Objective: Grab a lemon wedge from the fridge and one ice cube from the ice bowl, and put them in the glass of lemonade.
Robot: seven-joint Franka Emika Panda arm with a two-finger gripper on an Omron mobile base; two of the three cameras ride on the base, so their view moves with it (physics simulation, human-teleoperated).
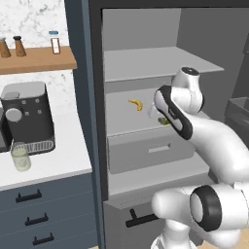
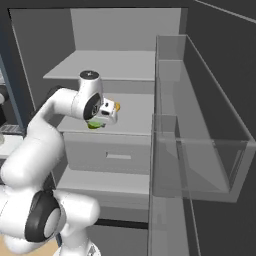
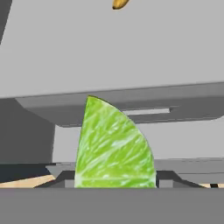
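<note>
The tool [image 2: 96, 123] pinches the lemon wedge [image 3: 114, 146], point up at frame centre; the glass of lemonade [image 1: 21, 156] stands lower left on the counter [image 1: 68, 155].

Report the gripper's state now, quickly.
Gripper: shut on the lemon wedge, held in front of the open fridge.

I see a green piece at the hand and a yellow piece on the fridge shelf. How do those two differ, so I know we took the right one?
The lemon wedge is green with a pointed tip and flat cut faces; the yellow piece is curved like a banana. The wedge sits between the fingers of the hand, in front of the drawer; the yellow piece lies on the shelf, farther back. Both are small beside the fridge shelves.
</note>
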